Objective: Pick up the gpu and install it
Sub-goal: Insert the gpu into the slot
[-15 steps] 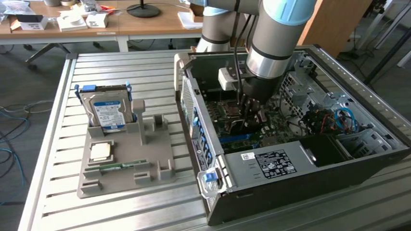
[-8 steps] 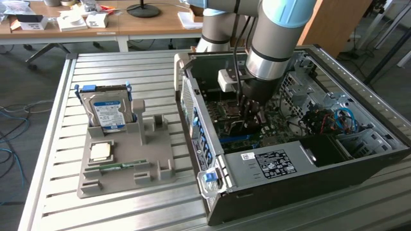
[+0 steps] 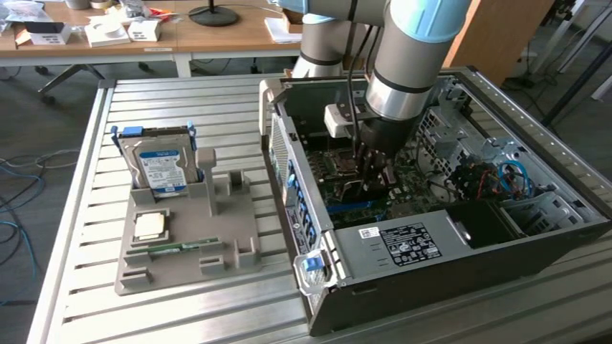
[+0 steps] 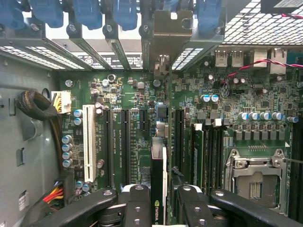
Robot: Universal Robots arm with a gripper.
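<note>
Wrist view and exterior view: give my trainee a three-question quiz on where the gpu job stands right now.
1. True or false: the claw grips the gpu edge-on over the motherboard.
2. In the exterior view, where is the claw relative to the open computer case? A) beside it, B) inside it, C) behind it.
3. What stands upright in the grey holder beside the case?
Key: 1 true; 2 B; 3 the hard drive.
</note>
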